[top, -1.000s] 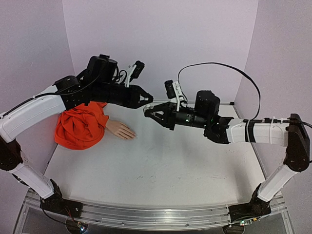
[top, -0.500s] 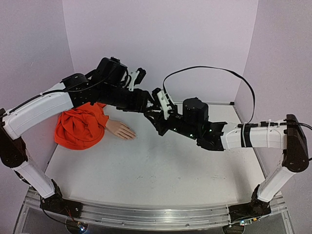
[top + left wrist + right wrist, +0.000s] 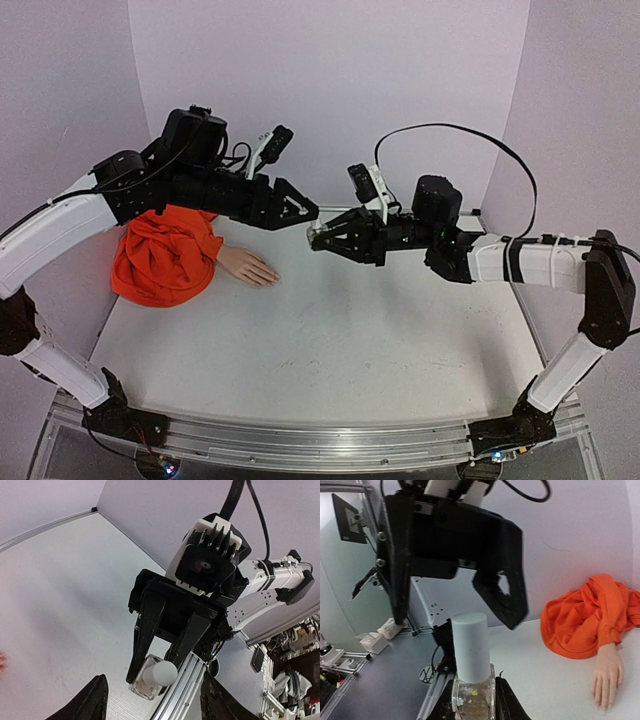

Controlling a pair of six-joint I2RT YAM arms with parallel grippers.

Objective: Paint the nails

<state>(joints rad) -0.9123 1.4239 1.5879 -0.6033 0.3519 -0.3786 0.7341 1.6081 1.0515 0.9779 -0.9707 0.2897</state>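
1. The nails [image 3: 266, 276] lie well apart from your right gripper [image 3: 316, 238], which is clamped on the glass body of a small clear bottle [image 3: 472, 699].
2. The bottle's white cap [image 3: 471, 647] sticks out past your right fingertips, free of them, and points toward the other arm.
3. Your left gripper [image 3: 303, 212] hangs just beyond that cap, facing it tip to tip. Its jaws stand wide apart and hold nothing; the cap is near them but not touching.
4. Both grippers hover above the white table [image 3: 330, 350], over its far half.
5. Outward from your left gripper, below it and on the table, rests the pale mannequin hand [image 3: 245, 266], palm down, with its fingers pointing toward the side where the grippers meet.
6. The nails sit at those fingertips, nearer your left gripper than your right. They are too small to tell whether they carry any paint.
7. Behind the wrist, the orange sleeve [image 3: 165, 255] is bunched in a heap under your left arm.
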